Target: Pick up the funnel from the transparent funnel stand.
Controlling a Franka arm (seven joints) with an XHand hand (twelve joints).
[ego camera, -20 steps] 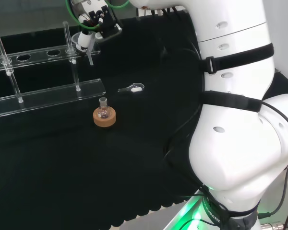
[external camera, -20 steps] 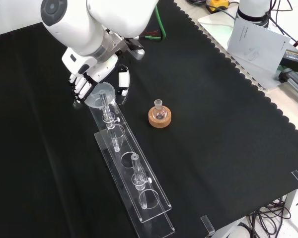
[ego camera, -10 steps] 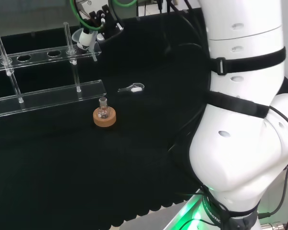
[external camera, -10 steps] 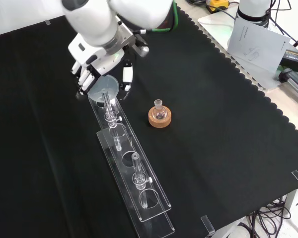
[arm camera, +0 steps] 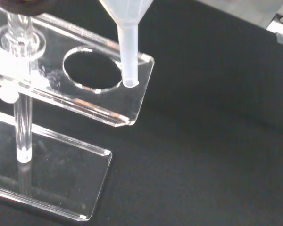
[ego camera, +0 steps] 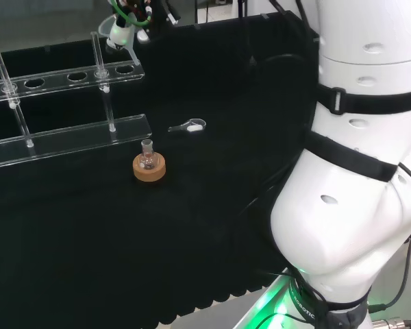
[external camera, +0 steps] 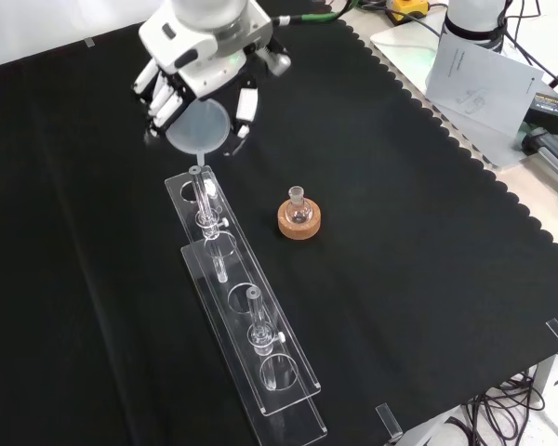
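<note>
Lifted since a second ago, the black and white robot hand (external camera: 197,82) now carries the translucent plastic funnel (external camera: 199,128) clear of the transparent acrylic funnel stand (external camera: 245,321); its fingers curl round the funnel's bowl. In the wrist view the funnel's spout hangs beside the stand's end hole; a small glass flask on a cork ring (external camera: 298,215) stands beside the stand.

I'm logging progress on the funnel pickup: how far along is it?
Nearly done. The hand has its fingers curled round the funnel, and the wrist view shows the funnel's stem out of the hole at the end of the transparent funnel stand, its tip just above the plate. Left: carry it clear of the stand.
</note>
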